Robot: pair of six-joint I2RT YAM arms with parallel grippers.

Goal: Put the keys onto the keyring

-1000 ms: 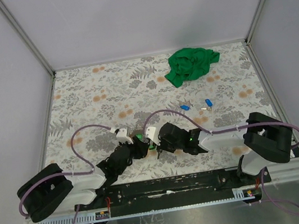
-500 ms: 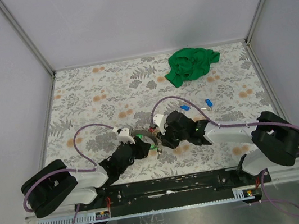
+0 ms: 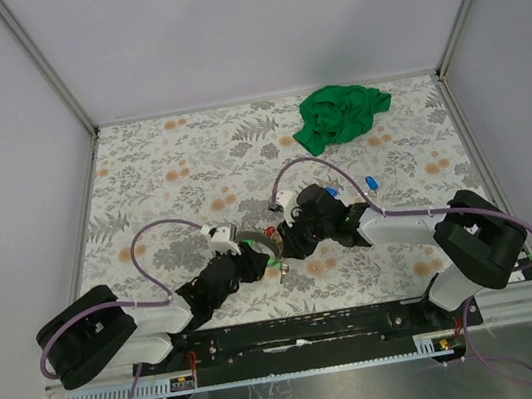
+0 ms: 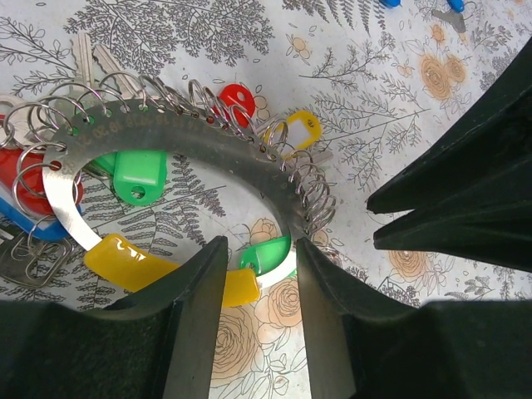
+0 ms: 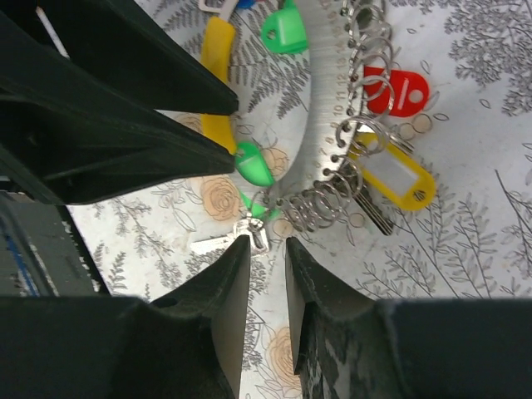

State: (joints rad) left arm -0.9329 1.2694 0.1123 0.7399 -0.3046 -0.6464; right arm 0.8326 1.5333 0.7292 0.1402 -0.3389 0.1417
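Step in hand: threading. The flat grey metal keyring band (image 4: 166, 129), hung with small wire loops and red, yellow and green plastic-headed keys (image 4: 140, 174), lies at 7 o'clock of table centre, between both grippers. Left gripper (image 4: 258, 246): fingers part-spread astride the band's lower end; clamping cannot be told. Right gripper (image 5: 264, 241): fingers drawn to a narrow slit, a green-headed silver key (image 5: 249, 164) at 12 o'clock of their tips; hold cannot be told. Two blue-headed keys (image 3: 330, 190) lie apart at 3 o'clock. Judged next: steady the band and feed a key's loop on. Surface: floral-printed table (image 3: 169, 164); crumpled green cloth (image 3: 341, 112) at 1 o'clock; plain pale walls (image 3: 249, 30) on three sides
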